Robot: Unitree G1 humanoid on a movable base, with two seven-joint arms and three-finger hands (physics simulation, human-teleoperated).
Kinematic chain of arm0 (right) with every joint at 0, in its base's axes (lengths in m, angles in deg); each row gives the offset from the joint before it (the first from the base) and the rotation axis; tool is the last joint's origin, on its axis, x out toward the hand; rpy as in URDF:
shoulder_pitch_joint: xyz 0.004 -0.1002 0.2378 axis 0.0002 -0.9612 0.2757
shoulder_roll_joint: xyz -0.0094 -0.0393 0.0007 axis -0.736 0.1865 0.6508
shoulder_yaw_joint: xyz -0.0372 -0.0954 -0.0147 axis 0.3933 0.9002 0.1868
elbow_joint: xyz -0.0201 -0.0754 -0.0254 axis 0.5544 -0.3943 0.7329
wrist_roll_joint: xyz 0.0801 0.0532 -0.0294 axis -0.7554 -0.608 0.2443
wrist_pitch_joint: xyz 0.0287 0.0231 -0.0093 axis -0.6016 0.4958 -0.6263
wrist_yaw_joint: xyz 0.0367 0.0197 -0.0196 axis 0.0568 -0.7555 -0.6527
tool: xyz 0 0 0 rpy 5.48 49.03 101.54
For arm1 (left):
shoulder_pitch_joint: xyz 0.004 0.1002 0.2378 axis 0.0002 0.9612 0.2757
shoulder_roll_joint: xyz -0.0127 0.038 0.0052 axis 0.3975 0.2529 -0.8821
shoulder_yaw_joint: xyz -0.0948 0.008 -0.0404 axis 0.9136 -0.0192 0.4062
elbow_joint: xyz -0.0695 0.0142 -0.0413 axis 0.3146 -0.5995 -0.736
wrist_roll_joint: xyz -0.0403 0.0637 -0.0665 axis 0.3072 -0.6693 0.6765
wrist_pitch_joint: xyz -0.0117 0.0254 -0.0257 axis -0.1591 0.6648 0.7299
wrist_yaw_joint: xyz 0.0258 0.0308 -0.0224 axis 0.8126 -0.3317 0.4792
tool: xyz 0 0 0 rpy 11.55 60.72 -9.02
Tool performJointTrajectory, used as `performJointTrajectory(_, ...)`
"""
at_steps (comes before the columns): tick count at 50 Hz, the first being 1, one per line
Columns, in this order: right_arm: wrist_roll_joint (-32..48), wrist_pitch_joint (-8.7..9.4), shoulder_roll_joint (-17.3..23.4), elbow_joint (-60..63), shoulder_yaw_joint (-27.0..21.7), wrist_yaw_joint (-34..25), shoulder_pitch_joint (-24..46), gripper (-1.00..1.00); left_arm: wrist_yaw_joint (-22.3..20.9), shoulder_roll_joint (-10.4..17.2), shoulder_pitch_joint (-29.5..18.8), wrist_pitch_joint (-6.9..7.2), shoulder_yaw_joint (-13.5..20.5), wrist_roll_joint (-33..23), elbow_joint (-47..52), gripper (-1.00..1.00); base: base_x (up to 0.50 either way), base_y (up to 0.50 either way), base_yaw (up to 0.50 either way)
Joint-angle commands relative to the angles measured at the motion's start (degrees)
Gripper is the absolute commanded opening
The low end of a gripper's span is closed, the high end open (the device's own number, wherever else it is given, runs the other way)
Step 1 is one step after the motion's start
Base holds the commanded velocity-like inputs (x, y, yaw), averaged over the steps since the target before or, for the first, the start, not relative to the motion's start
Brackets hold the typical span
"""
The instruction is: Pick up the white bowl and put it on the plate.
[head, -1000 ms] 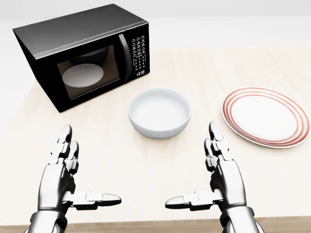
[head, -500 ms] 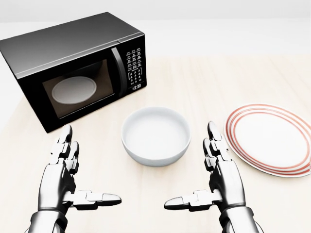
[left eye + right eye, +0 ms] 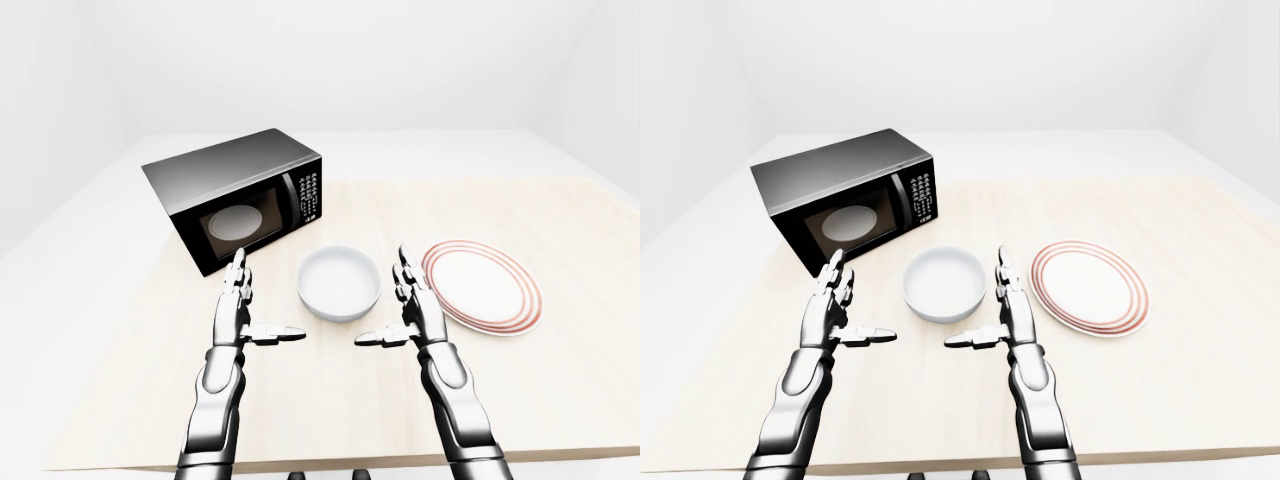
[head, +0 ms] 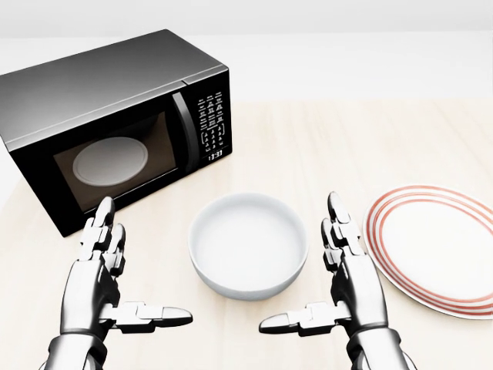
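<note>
Pale wood covers the desk (image 4: 323,139), and the white bowl (image 4: 248,244) stands on it upright and empty, serving here as the landmark for everything else. To the right of the bowl in the head view lies the plate (image 4: 431,248), white with red rings near its rim, flat on the desk and clearly apart from the bowl; its right edge runs out of the head view, while the left-eye view shows it whole. Above and to the left of the bowl sits a black microwave (image 4: 108,123), turned at an angle, its door shut, a pale round turntable showing through the glass and a keypad on the side nearest the bowl.

The left robot hand (image 4: 104,289) hovers to the lower left of the bowl, fingers straight and pointing up the view, thumb stretched toward the bowl's side; it is open and holds nothing. The right robot hand (image 4: 347,289) mirrors it to the lower right of the bowl, between bowl and plate, also spread open and empty, its fingertips (image 4: 334,202) near the bowl's rim but not touching it. The bowl lies between the two open palms, slightly above them in the view. White walls surround the desk.
</note>
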Motion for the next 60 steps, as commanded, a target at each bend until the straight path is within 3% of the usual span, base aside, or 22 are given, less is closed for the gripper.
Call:
performJointTrajectory(1,0.9,-0.69,0.0,-0.1,0.3,0.1,-0.2,1.00,0.0,0.0,0.1,0.00,0.0,0.0,0.0,1.00,0.00,0.00,0.00)
performJointTrajectory(9,4.3,0.35,0.7,0.6,0.3,1.0,0.5,1.00,0.0,0.0,0.1,0.00,0.0,0.0,0.0,1.00,0.00,0.00,0.00)
performJointTrajectory(17,19.4,-0.74,2.6,-0.3,0.5,4.2,2.4,1.00,0.0,0.0,0.1,0.00,0.0,0.0,0.0,1.00,0.00,0.00,0.00)
performJointTrajectory(26,28.8,0.54,3.4,1.0,0.6,3.3,4.0,1.00,0.0,0.0,0.1,0.00,0.0,0.0,0.0,1.00,0.00,0.00,0.00)
performJointTrajectory(34,38.6,1.37,4.2,1.1,1.7,-0.7,4.9,1.00,0.0,0.0,0.1,0.00,0.0,0.0,0.0,1.00,0.00,0.00,0.00)
performJointTrajectory(58,57.5,0.48,5.4,5.5,2.5,-15.1,6.0,1.00,0.0,0.0,0.1,0.00,0.0,0.0,0.0,1.00,0.00,0.00,0.00)
performJointTrajectory(59,67.5,1.15,6.1,7.0,6.7,-19.8,9.8,1.00,0.0,0.0,0.1,0.00,0.0,0.0,0.0,1.00,0.00,0.00,0.00)
performJointTrajectory(60,68.8,0.38,5.5,6.9,6.4,-20.3,10.0,1.00,0.0,0.0,0.1,0.00,0.0,0.0,0.0,1.00,0.00,0.00,0.00)
